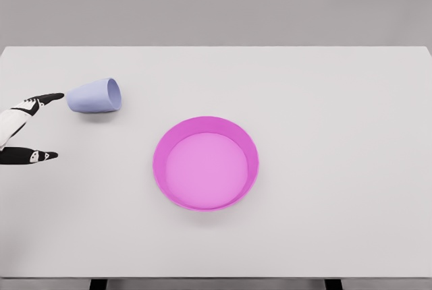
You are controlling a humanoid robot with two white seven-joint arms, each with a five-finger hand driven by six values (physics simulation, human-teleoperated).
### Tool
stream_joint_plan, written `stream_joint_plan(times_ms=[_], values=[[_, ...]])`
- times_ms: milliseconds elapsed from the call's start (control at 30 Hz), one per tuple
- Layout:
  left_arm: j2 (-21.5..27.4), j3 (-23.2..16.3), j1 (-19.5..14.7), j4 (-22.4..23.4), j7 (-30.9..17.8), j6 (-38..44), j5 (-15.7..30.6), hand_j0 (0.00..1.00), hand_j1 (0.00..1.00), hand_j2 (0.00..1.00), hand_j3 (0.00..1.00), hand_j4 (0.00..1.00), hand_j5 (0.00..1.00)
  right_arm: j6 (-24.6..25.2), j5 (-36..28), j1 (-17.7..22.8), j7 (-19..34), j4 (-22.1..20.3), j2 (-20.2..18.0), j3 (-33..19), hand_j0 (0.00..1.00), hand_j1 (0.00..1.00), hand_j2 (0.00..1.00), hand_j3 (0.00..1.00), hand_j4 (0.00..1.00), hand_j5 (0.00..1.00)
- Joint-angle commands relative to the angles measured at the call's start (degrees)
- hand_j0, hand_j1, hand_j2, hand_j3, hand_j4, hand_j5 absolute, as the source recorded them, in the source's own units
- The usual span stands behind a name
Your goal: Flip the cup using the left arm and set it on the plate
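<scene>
Head view from above onto a wide, flat, pale grey rectangular table (324, 101) against a plain grey backdrop. Pale lavender-blue smooth-walled cup (95, 96), lying on its side on the left part of the tabletop, open mouth turned toward the right, closed base toward the left, faint shadow beneath along its lower edge. Round bright magenta plate with a raised rim (205, 162), resting flat near the middle of the table, below and to the right of the cup, well apart from it; lighter pink floor inside, holding nothing. Left hand (27, 127), white with black fingertips, entering at the left edge of the picture; only part in view. Fingers spread apart, grasping nothing: upper finger (46, 98) stretched out toward the right, its black tip just beside the cup's base, contact or a narrow gap not distinguishable at this resolution; lower finger (34, 156) stretched out nearly level over the tabletop, well below the cup and clear of it. Wide gap between the two visible fingers, open toward the right. Cup outside the plate, not upright, lying between the hand and the plate, much nearer the hand. Two dark table legs visible at the bottom edge of the picture.
</scene>
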Motion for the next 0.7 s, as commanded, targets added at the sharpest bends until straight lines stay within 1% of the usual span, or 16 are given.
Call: stream_joint_plan(times_ms=[0,200,300,367,400,433,467,500,567,667], values=[[0.01,-0.01,-0.09,0.05,0.02,0.09,0.34,1.00,1.00,1.00,1.00,1.00,1.00,-0.02,0.08,0.09,0.21,-0.18,0.00,0.00,1.00,1.00,1.00,1.00,1.00,1.00],[0.45,-0.01,-0.53,0.32,-0.06,0.09,0.07,1.00,1.00,1.00,1.00,1.00,1.00,-0.02,0.17,0.09,0.38,-0.18,0.00,0.08,1.00,1.00,1.00,1.00,1.00,1.00],[0.54,-0.01,-0.62,0.40,-1.82,0.09,-0.01,1.00,1.00,1.00,1.00,1.00,1.00,-0.02,0.17,0.09,0.38,-0.18,0.00,0.08,1.00,1.00,1.00,1.00,1.00,1.00],[0.71,-0.10,-0.79,0.75,-2.87,0.09,-0.80,1.00,1.00,1.00,1.00,1.00,1.00,-0.02,0.17,0.09,0.38,-0.18,0.00,0.08,1.00,1.00,1.00,1.00,1.00,1.00],[1.24,-0.27,-1.58,1.28,-3.49,0.09,-2.47,1.00,1.00,1.00,1.00,1.00,1.00,-0.02,0.17,0.09,0.38,-0.18,0.00,0.08,1.00,1.00,1.00,1.00,1.00,1.00],[1.24,-0.62,-3.69,1.63,-3.67,0.09,-5.46,1.00,1.00,1.00,1.00,1.00,1.00,-0.02,0.17,0.09,0.38,-0.18,0.00,0.08,1.00,1.00,1.00,1.00,1.00,1.00],[1.16,-1.32,-5.79,3.03,-3.67,0.09,-8.09,1.00,1.00,1.00,1.00,1.00,1.00,-0.02,0.17,0.09,0.38,-0.18,0.00,0.08,1.00,1.00,1.00,1.00,1.00,1.00],[1.16,-2.20,-7.55,4.44,-3.67,0.09,-8.54,1.00,1.00,1.00,1.00,1.00,1.00,-0.02,0.17,0.09,0.38,-0.18,0.00,0.08,1.00,1.00,1.00,1.00,1.00,1.00],[1.42,-6.15,-12.30,8.14,-3.67,0.09,-8.45,1.00,1.00,1.00,1.00,1.00,1.00,-0.02,0.17,0.09,0.38,-0.18,0.00,0.08,1.00,1.00,1.00,1.00,1.00,1.00],[1.33,-13.27,-17.13,8.75,-3.75,0.09,-8.80,1.00,1.00,1.00,1.00,1.00,1.00,-0.02,0.17,0.09,0.38,-0.18,0.00,0.17,1.00,1.00,1.00,1.00,1.00,1.00]])
